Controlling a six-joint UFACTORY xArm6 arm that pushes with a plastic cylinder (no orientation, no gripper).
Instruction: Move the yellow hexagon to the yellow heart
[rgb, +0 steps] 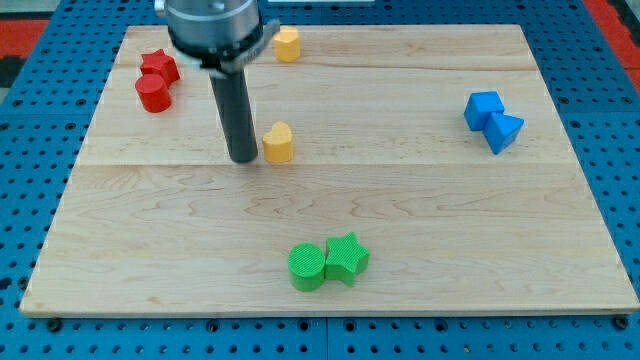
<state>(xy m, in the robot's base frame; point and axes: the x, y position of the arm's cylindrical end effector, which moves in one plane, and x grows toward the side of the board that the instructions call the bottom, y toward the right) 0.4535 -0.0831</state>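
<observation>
The yellow hexagon (287, 44) stands near the top edge of the wooden table (420, 230), a little left of the frame's centre line and just to the right of the arm's grey housing (212, 28), which fills the upper left-centre of the frame. Below it, well apart and left of centre in the upper half, sits the yellow heart (278, 142). From the housing a straight dark rod (233, 105) descends; this rod is the tool, a plain pusher with no jaws, so it grasps nothing, and my tip (243, 159) rests on the table just beside the heart's left flank, either touching it or nearly so; which of the two cannot be told from this view. The tip is thus at the heart and well apart from the hexagon. In the upper left of the frame a red star (159, 67) lies against a red cylinder (153, 93), the star above. At the right, in the upper half, two blue blocks touch: a blue cube-like block (484, 108) and, lower right of it, a blue wedge-like block (503, 131). Near the bottom centre a green cylinder (307, 267) touches a green star (347, 257) on its right. A blue perforated surface (40, 150) surrounds the table on all sides.
</observation>
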